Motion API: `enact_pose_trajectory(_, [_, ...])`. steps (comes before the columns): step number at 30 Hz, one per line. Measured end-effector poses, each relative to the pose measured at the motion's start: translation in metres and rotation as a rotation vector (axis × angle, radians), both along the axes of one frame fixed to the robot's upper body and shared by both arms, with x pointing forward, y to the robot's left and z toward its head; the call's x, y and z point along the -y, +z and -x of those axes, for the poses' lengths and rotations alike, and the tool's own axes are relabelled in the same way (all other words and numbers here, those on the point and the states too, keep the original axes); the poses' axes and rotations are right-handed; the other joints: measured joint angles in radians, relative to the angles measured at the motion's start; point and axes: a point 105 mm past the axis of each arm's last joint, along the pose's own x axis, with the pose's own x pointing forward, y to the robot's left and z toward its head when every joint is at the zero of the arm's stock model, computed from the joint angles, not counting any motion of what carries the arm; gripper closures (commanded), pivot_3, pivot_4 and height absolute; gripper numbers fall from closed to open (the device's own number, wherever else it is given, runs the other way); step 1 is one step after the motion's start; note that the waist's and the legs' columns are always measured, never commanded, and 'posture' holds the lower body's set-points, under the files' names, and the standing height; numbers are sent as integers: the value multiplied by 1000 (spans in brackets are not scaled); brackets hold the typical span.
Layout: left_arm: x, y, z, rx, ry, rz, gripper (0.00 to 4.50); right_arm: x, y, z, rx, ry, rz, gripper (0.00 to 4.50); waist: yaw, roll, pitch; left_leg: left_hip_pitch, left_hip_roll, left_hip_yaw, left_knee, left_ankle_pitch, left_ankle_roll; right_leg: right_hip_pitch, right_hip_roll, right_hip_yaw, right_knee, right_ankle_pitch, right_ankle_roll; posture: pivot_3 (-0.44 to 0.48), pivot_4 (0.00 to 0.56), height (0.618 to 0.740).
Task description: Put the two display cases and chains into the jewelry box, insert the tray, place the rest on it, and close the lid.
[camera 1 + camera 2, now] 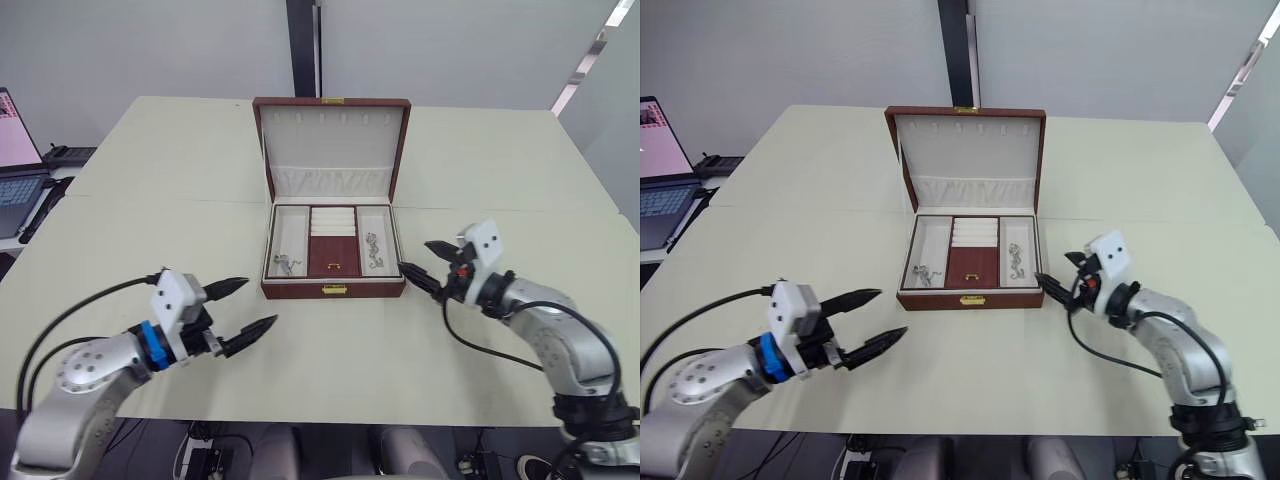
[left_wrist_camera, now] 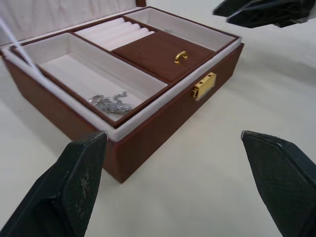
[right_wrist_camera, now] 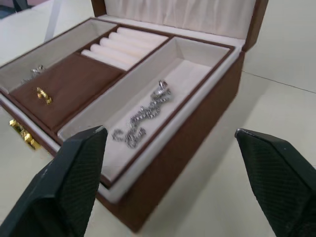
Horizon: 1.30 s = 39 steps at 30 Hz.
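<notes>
1. Left gripper (image 1: 250, 305) is low over the counter (image 1: 150, 210), ahead and to the left of the jewelry box (image 1: 333, 290). Its fingers are spread wide, pointing toward the box front, and hold nothing.
2. Right gripper (image 1: 425, 262) is just beside the box's front right corner, forearm angled in from the right. Its fingers are wide apart and empty; I cannot tell whether the lower tip touches the box wall.
3. The jewelry box sits mid-counter with its lid (image 1: 333, 140) upright and open. The tray (image 1: 333, 255) is seated inside: a brown centre panel with a small gold handle, and white ring rolls behind it.
4. One silver chain (image 1: 286, 265) lies in the left compartment, another chain (image 3: 143, 116) in the right compartment.
5. A laptop (image 1: 18, 160) sits at the far left, off the counter edge.
6. The left wrist view shows the gold front clasp (image 2: 204, 85) and the right gripper's black tips beyond the box.
</notes>
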Motion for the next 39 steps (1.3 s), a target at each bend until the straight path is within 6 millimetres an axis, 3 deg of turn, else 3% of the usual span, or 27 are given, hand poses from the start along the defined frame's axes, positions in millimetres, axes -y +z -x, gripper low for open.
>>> enact_pose_trajectory(4, [-40,-2,-1,-52,86,-46,0,41,-4,8,-19,50,85,82,0,0,0,0,0,0,0,0,0,0,0,0,-1,0,0,0,150,740])
enact_pose_trajectory(11, [-89,5,-3,-58,222,-112,0,86,-9,18,-66,81,127,82,0,0,1,0,0,0,0,0,0,1,0,0,-2,0,0,0,150,740])
enact_pose_trajectory(18, [-118,3,-3,-94,291,-138,0,118,-21,27,-130,45,166,82,0,0,1,0,0,0,0,0,0,1,0,0,-1,0,0,0,150,740])
enact_pose_trajectory(24, [-132,16,-8,-47,326,-154,0,127,-22,30,-128,33,188,82,0,0,1,1,0,0,0,0,0,1,0,0,-1,0,0,0,150,740])
enact_pose_trajectory(39, [-137,25,-19,-1,351,-164,0,123,-25,34,-133,29,203,82,1,0,1,1,0,0,0,0,0,2,0,-1,0,0,0,0,150,740])
